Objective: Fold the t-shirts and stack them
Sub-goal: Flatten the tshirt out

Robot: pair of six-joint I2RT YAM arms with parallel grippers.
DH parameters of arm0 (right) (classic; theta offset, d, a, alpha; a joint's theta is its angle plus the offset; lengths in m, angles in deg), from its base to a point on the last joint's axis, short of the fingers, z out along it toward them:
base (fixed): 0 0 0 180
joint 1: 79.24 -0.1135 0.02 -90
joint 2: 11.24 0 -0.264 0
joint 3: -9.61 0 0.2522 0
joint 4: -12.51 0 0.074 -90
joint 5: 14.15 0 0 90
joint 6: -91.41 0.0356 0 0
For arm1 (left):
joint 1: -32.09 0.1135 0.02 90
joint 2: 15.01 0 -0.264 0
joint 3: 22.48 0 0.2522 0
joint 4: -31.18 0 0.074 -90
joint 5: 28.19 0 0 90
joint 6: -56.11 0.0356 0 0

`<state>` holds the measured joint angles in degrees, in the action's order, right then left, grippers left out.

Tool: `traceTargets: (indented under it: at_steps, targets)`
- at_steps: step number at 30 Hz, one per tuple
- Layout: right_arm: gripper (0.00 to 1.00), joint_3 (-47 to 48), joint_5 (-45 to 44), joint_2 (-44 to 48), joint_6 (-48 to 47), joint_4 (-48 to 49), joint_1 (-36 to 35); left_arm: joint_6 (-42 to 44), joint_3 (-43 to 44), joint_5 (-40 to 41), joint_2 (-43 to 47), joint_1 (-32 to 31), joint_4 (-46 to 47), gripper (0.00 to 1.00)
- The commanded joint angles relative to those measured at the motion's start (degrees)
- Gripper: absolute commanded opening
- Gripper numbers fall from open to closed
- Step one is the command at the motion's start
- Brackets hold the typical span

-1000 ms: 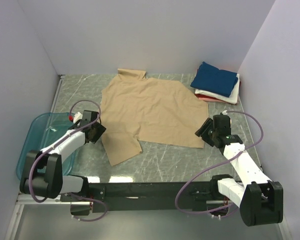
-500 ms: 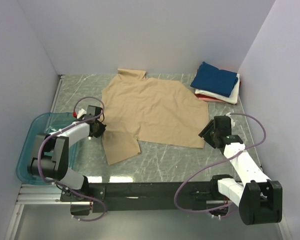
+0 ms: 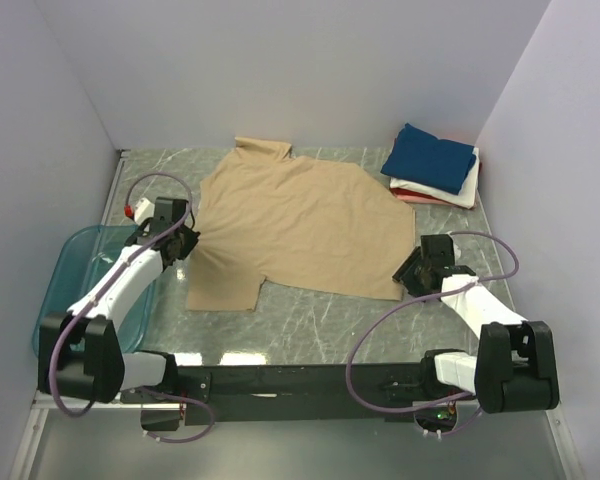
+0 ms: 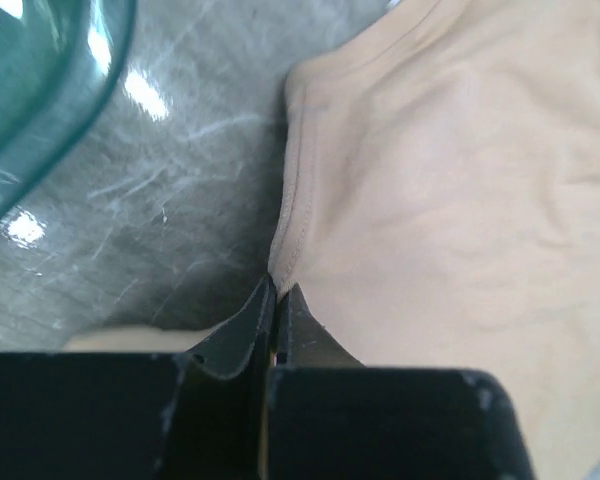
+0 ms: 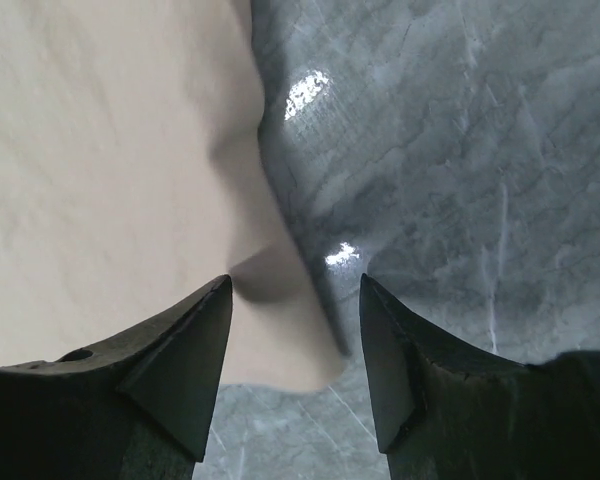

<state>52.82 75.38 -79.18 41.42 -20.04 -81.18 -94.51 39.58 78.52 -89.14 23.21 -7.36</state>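
Counting one tan t-shirt [image 3: 300, 225] | three folded t-shirts [image 3: 432, 165] | left hand [image 4: 277, 300] clenching tan hem | right hand [image 5: 295, 285] released

The left hand [image 4: 276, 300] pinches the stitched edge of the tan t-shirt [image 4: 450, 200], its jaws pressed together. Bare grey marbled counter [image 4: 180, 180] lies alongside, with a teal tub [image 4: 40, 70] beyond it.

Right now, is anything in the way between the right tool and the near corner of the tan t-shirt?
Nothing visible stands in the way. The right tool is open directly over the near corner of the tan t-shirt, with only that cloth and bare table between its fingers.
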Motion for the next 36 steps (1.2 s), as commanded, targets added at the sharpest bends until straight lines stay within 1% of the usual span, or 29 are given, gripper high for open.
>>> traceTargets:
  at_steps: [1, 3, 4, 6, 7, 9, 10, 12, 13, 15, 18, 19, 20, 22, 25, 27, 29, 30, 32, 33, 36]
  targets:
    - [0.6, 0.34, 0.29, -1.4, -0.11, 3.4, 0.35, 2.26, 2.77, 1.48, 3.63, 1.32, -3.0, 0.01]
    - [0.58, 0.69, 1.77, -1.93, -0.19, 4.28, 0.35, 2.7, 3.21, 1.22, 4.34, 1.59, -3.61, 0.01]
    - [0.5, 0.87, 2.22, -2.45, -0.37, 4.55, 0.35, 2.96, 3.47, 1.05, 4.78, 1.76, -3.7, 0.01]
    - [0.43, 1.31, 3.36, -3.07, -0.55, 5.42, 0.35, 3.23, 3.82, 0.52, 5.22, 1.77, -3.88, 0.01]
    - [0.33, 1.48, 3.72, -3.6, -0.63, 5.86, 0.44, 3.31, 4.09, 0.43, 5.48, 1.94, -3.96, 0.01]
    - [0.22, 2.01, 4.33, -4.13, -0.9, 6.39, 0.35, 3.75, 4.44, 0.17, 5.66, 1.94, -4.14, 0.01]
    - [0.15, 2.27, 4.86, -4.74, -0.9, 6.74, 0.35, 3.84, 4.53, 0.08, 5.92, 2.03, -4.14, 0.01]
    - [0.07, 3.41, 5.39, -5.62, -1.6, 6.57, 0.35, 4.1, 4.79, -0.18, 6.19, 2.03, -4.32, 0.01]
    - [0.0, 4.03, 5.39, -6.41, -2.04, 6.22, 0.35, 4.19, 5.23, -0.36, 6.36, 2.03, -4.58, 0.01]
    - [0.0, 6.14, 4.78, -6.24, -3.35, 3.85, 0.35, 4.81, 5.76, -0.45, 6.71, 2.12, -5.19, 0.01]
    - [0.0, 9.2, 2.76, -3.0, -5.99, -0.19, 0.35, 5.34, 6.9, -0.45, 7.85, 2.12, -6.51, 0.0]
    - [0.0, 10.44, 2.06, -2.46, -6.78, -3.5, 0.35, 5.51, 7.25, -0.62, 8.55, 2.12, -6.69, 0.01]
    - [0.0, 12.28, 0.92, -1.85, -7.57, -4.76, 0.18, 5.51, 7.51, -0.97, 9.08, 2.03, -7.13, 0.01]
    - [0.0, 13.26, 1.43, 0.17, -8.54, -6.43, -0.08, 5.86, 8.13, -1.07, 9.79, 2.12, -7.39, 0.01]
    - [0.0, 17.21, 0.56, -0.34, -9.42, -10.46, -2.1, 6.48, 9.45, -0.19, 9.88, 2.55, -8.18, 0.0]
    - [0.0, 19.94, -2.85, -0.52, -9.51, -11.62, -3.68, 7.0, 10.15, -0.27, 9.44, 3.17, -8.88, 0.0]
    - [0.08, 21.43, -2.17, -0.87, -10.04, -11.62, -4.04, 7.62, 10.59, -0.71, 9.18, 4.05, -8.71, 0.0]
    - [0.16, 21.87, -0.34, -1.92, -10.13, -11.8, -4.39, 7.62, 10.59, -1.15, 9.0, 4.4, -8.62, 0.0]
    - [0.28, 21.7, 0.29, -2.63, -10.22, -11.98, -4.92, 7.97, 10.33, -1.5, 8.74, 4.67, -8.45, 0.01]
    - [0.42, 21.09, 0.29, -2.46, -10.04, -11.8, -5.18, 7.89, 9.98, -1.59, 8.82, 4.75, -8.36, 0.0]
    - [0.57, 17.05, 2.31, -0.19, -8.81, -9.52, -5.27, 8.06, 9.28, -1.77, 9.09, 5.28, -8.19, 0.0]
